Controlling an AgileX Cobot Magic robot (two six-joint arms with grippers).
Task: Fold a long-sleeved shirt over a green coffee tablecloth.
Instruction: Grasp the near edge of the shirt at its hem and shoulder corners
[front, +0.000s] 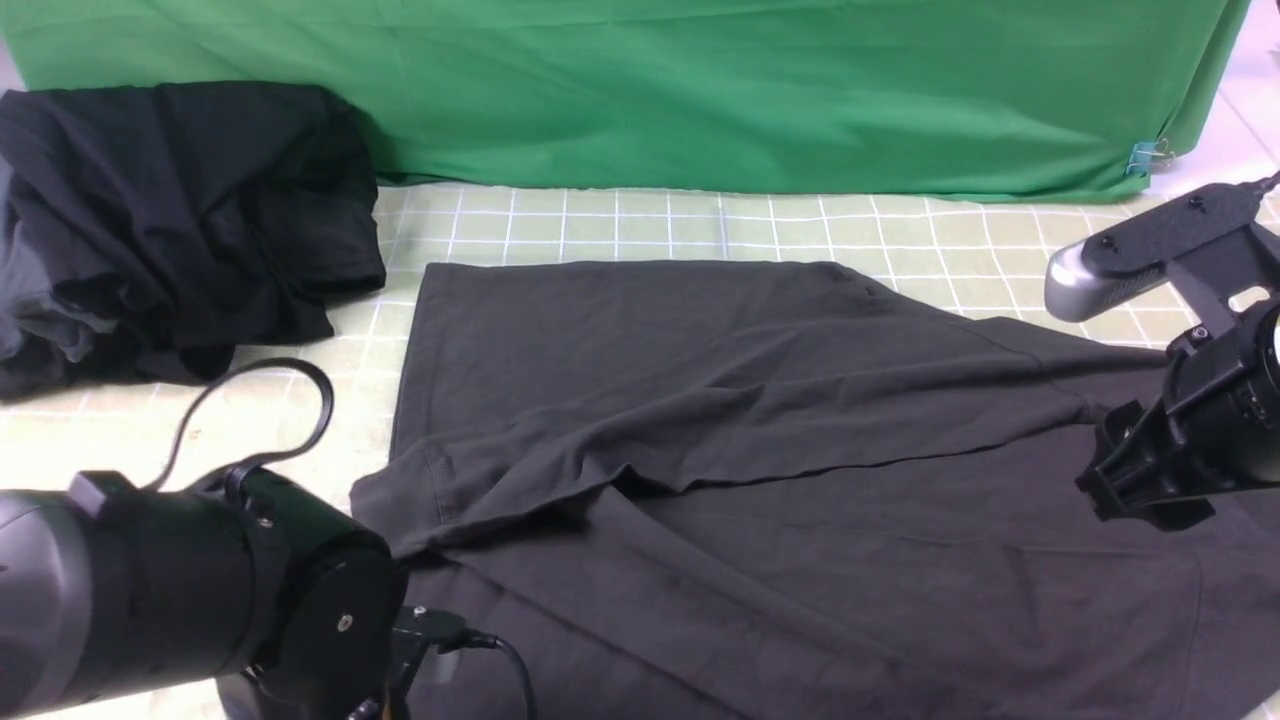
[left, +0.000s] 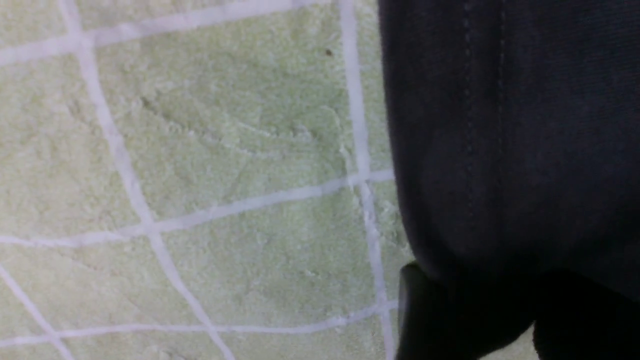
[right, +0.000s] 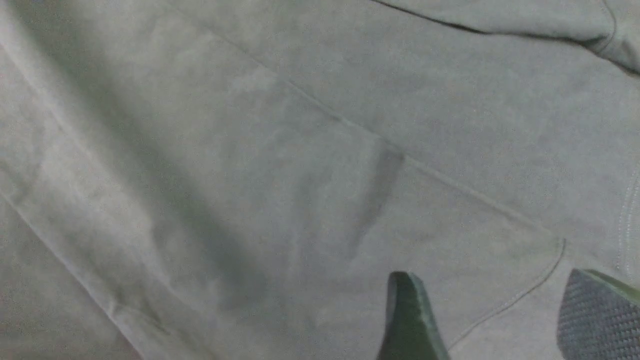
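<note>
Charcoal cotton all over the place, so here's how I'd play it. The shirt (front: 760, 400) is spread over the pale green gridded tablecloth (front: 640, 225). It fills the near and middle area from left of centre out to the right edge, with a long fold lying across its middle.

Your left hand (left: 490, 320) is down at the shirt's near-left stitched edge, right where the fabric meets the cloth. The dark fabric blends into the fingers, so I honestly can't tell if it has pinched the hem or is just sitting around it. Your right hand (right: 487, 290) hangs over the right side of the shirt, fingers spread wide, nothing between them.

My read is that this is the grab for the next fold. Make sure the left hand gets every layer at that hem, not just the top one, before you lift. Bring the right hand down onto a matching edge so both sides rise level, or the fold will probably go skewed. Keep it low and slow, and stay clear of the black clothes pile (front: 170, 220) at the far left.
</note>
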